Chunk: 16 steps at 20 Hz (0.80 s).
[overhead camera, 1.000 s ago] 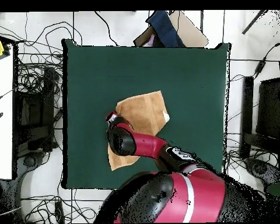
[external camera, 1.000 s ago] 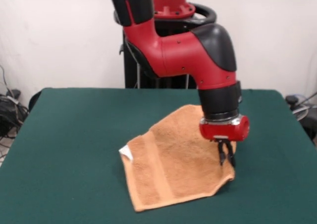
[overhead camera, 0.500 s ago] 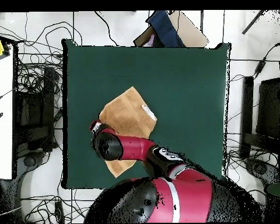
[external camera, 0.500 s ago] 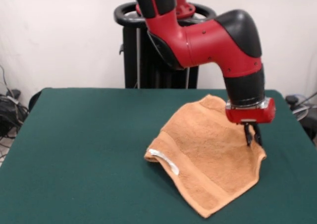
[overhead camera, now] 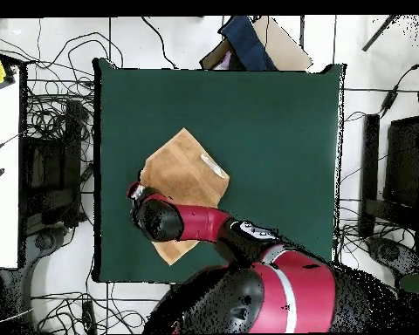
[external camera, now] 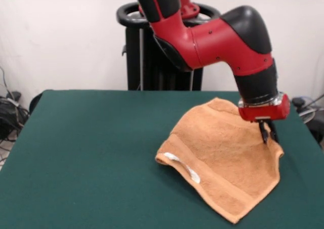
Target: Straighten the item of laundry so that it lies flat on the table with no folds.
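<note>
The item of laundry [external camera: 223, 163] is an orange-tan terry towel lying on the right half of the green table [external camera: 81, 158]. A white label [external camera: 185, 169] shows on its folded-over left hem. My gripper [external camera: 267, 134] is shut on the towel's right edge, lifting that corner off the cloth. From above, the item of laundry [overhead camera: 182, 170] sits as a diamond at the table's [overhead camera: 274, 122] left middle. There the red arm's wrist covers the gripper [overhead camera: 139, 194] and the towel's left corner.
Cables and dark equipment [overhead camera: 51, 166] crowd the floor left of the table, and a white bench [overhead camera: 2, 166] stands further left. A box with blue cloth [overhead camera: 248, 44] lies beyond the top edge. The table's right edge [external camera: 304, 132] is close to my gripper in the front view.
My gripper has dragged the towel's edge toward the table's right side in the front view. The towel followed, turned, and its labelled hem swung round.
</note>
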Tool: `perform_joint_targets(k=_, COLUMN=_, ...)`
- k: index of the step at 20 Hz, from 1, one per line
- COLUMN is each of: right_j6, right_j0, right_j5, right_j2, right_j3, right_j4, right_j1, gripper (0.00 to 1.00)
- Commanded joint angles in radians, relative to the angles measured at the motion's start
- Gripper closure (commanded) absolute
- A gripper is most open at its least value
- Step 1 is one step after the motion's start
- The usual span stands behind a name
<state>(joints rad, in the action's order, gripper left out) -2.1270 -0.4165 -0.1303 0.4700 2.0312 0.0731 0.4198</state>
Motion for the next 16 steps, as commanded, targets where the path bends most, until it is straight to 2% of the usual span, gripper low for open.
perform_joint_targets(k=1, right_j6=-0.207, right_j0=0.014, right_j5=0.106, right_j2=0.136, right_j3=0.025, right_j4=-0.097, right_j1=-0.022, gripper=1.0)
perform_joint_targets(k=5, right_j6=-0.234, right_j0=0.038, right_j5=0.121, right_j2=0.143, right_j3=0.038, right_j4=-0.149, right_j1=0.016, gripper=1.0)
perform_joint_targets(k=9, right_j6=-0.276, right_j0=0.103, right_j5=0.17, right_j2=0.101, right_j3=0.069, right_j4=-0.248, right_j1=0.105, gripper=1.0)
perform_joint_targets(k=12, right_j6=-0.282, right_j0=0.155, right_j5=0.256, right_j2=0.047, right_j3=0.09, right_j4=-0.326, right_j1=0.194, gripper=1.0)
perform_joint_targets(k=16, right_j6=-0.27, right_j0=0.142, right_j5=0.256, right_j2=0.083, right_j3=0.113, right_j4=-0.361, right_j1=0.215, gripper=1.0)
